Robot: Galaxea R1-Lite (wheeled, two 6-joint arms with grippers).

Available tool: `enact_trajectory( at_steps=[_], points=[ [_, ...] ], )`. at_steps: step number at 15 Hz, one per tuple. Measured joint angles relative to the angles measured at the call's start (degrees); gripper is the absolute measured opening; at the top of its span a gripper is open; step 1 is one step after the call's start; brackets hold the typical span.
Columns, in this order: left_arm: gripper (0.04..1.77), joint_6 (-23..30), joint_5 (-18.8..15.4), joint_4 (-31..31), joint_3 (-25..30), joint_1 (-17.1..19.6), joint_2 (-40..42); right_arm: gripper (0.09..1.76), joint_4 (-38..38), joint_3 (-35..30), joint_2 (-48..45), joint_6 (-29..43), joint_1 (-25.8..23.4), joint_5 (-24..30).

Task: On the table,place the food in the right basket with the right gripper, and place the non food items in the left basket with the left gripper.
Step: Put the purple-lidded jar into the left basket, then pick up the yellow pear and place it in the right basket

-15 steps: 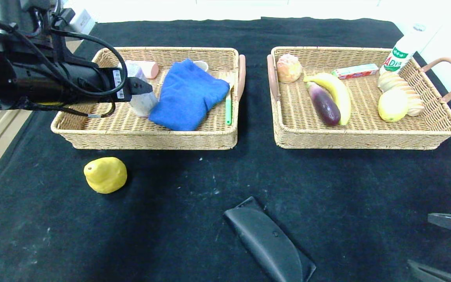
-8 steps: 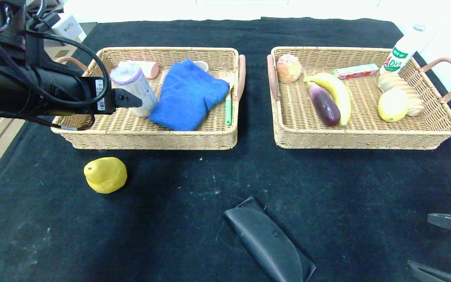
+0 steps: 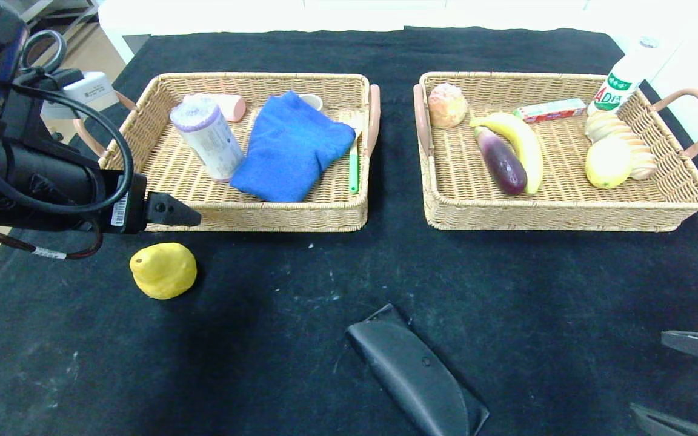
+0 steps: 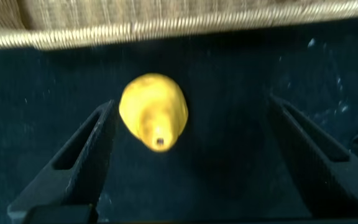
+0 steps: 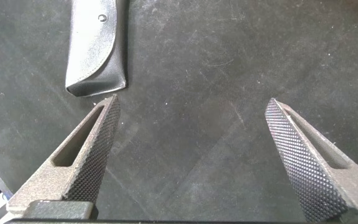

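Left wrist view shows the left gripper (image 4: 191,155) spread wide and empty above the black felt-like worktop (image 3: 300,278), with the smooth, waxy yellow pear (image 4: 154,111) lying between its fingers, just in front of the woven wicker left basket (image 3: 228,217). That pear is food and, by my reckoning, belongs to the left gripper, while the right one waits open at the near right edge beside the stiff black glasses case (image 5: 95,46). To do this well, I'd have the left arm come down, then close gently round the pear's rounded belly rather than its tapered end.
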State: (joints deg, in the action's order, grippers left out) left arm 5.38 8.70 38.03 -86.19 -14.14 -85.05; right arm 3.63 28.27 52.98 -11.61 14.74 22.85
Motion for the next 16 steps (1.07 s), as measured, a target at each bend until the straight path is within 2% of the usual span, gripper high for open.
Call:
enact_trajectory(
  at_steps=[7, 10, 14, 16],
  points=[
    [1.71, -0.1, -0.1, -0.5, 8.9, 0.8, 1.8, 1.71, 0.0, -0.1, 0.0, 0.0, 0.0, 0.0],
    [1.71, -0.1, -0.2, -0.9, 10.3, 2.7, 1.1, 1.71, 0.0, -0.1, 0.0, 0.0, 0.0, 0.0],
    [1.71, -0.4, -0.7, -6.5, 12.3, 4.4, -0.6, 1.71, 0.0, -0.3, 0.0, -1.0, 0.0, -0.1],
    [1.71, -0.4, -0.9, -7.0, 13.0, 4.9, -1.4, 1.71, 0.0, -0.3, 0.0, -1.0, -0.1, -0.1]
  ],
)
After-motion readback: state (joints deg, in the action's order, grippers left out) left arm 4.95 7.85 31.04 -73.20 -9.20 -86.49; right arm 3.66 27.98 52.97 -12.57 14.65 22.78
